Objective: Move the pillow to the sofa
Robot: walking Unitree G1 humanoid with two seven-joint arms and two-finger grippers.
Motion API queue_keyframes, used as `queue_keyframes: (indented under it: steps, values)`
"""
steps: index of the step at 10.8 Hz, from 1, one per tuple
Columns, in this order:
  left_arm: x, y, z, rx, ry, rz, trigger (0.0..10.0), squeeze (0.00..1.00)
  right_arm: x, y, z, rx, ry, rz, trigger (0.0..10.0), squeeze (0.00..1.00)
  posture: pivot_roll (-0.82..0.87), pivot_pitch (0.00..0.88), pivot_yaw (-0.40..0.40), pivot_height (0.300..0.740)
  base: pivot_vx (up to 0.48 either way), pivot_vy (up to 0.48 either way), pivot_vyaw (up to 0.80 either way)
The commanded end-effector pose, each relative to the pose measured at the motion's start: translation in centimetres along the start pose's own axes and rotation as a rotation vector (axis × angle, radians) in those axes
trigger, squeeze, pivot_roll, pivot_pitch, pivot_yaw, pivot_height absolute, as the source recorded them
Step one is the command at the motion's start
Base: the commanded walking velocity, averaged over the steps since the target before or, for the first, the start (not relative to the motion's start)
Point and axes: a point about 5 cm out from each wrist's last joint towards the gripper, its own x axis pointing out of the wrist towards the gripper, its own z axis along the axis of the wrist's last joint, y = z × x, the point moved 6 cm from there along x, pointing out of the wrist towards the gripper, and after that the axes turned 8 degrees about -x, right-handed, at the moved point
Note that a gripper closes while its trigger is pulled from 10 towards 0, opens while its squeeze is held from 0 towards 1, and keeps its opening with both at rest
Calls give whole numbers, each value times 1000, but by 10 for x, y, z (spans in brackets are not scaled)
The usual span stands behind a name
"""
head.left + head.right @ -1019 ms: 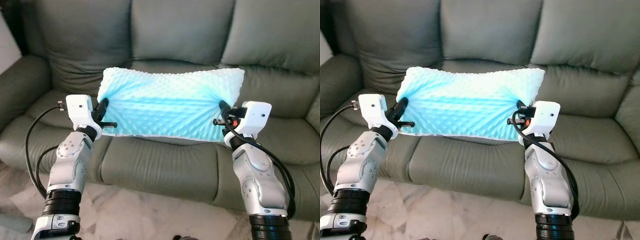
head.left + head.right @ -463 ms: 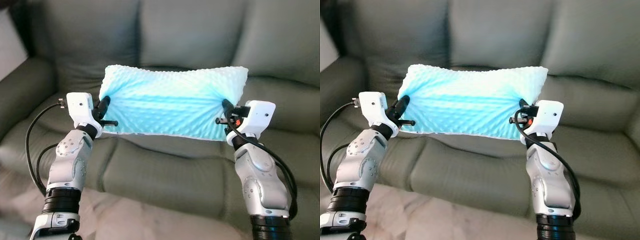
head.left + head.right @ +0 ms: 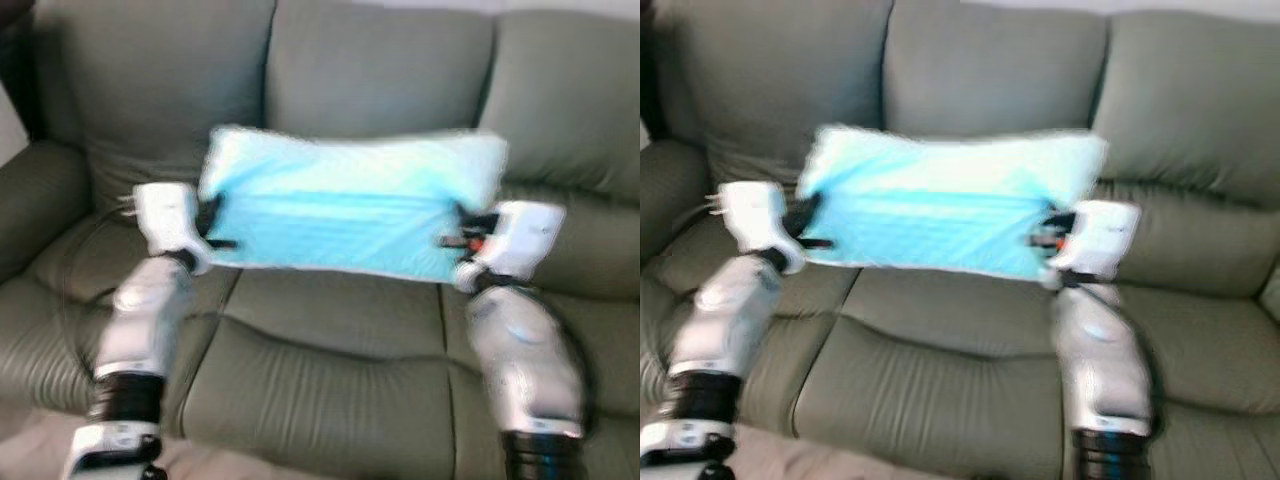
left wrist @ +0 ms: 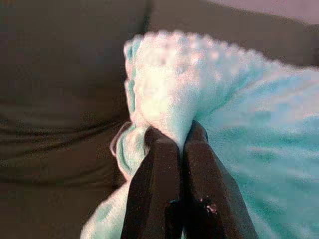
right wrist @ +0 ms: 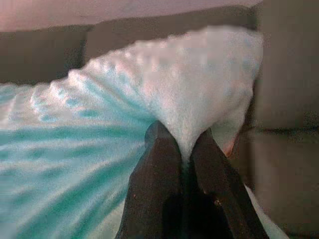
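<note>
Light-blue dimpled fabric pillow (image 3: 350, 215) held aloft between both grippers, above the seat of the grey-green leather sofa (image 3: 330, 330).

Left gripper (image 4: 174, 142) pinched tight on the pillow's left end; right gripper (image 5: 182, 144) clamped likewise on the right end. Pillow stretched level, clear of the cushions, in front of the backrest. Head views blurred.
</note>
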Motion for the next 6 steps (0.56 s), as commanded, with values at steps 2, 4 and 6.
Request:
queue_keyframes:
  steps: [2,4,6]
  values:
    - [0,0,-3,-16,11,11,10000,0,0,-10,7,-10,-16,-29,10000,0,-169,95,16,740,0,0,-659]
    - [1,0,-8,-20,46,12,10000,0,0,-10,6,-13,-15,-32,10000,0,-170,98,19,740,0,0,-763]
    - [2,3,-16,-22,88,16,10000,0,-2,-10,3,-5,-7,-38,10000,0,-169,106,22,740,0,0,-384]
